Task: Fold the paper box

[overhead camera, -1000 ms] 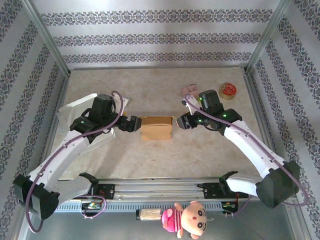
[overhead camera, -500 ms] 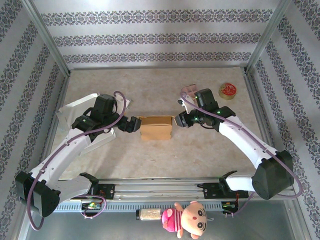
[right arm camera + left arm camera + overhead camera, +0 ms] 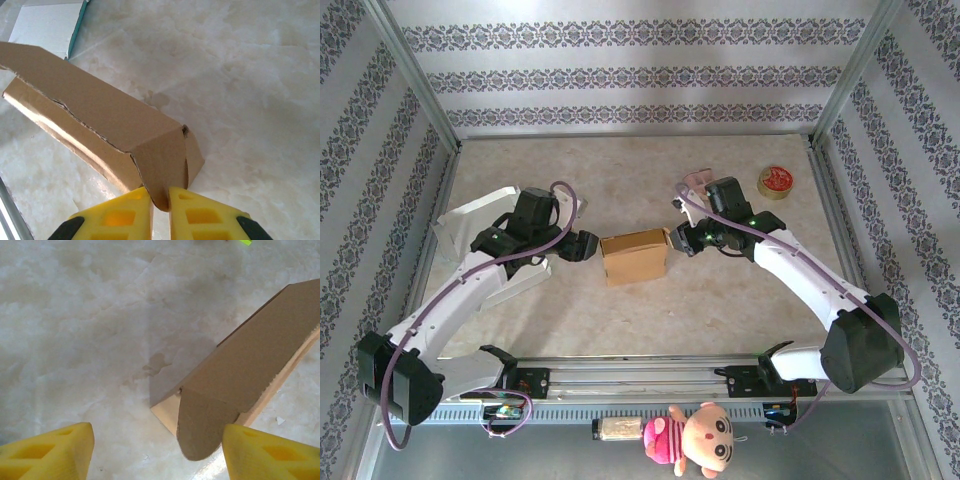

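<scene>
Saw a brown paper box (image 3: 635, 257) lying on the bench (image 3: 620, 170), right in the middle of the top view. Found the left pincer (image 3: 588, 246) just beside the box's left end and the right pincer (image 3: 678, 240) up against its right end.

Looked through the left wrist view: yellow fingers (image 3: 50, 452) spread far apart in the bottom corners, holding nothing. Noticed a rounded flap (image 3: 200, 427) of the box hanging between them, much closer to the finger on the right of the frame. Could not tell if flap and finger touched.

Looked through the right wrist view: yellow fingers (image 3: 120, 217) pinched close together at the bottom edge, with the tip of the box's other end flap (image 3: 160, 170) between them. Saw the long box running from there up to the upper left of the frame.

Spotted a white card (image 3: 470, 215) under the left arm, and a small red round thing (image 3: 777, 181) in the upper right, well apart from the box.
</scene>
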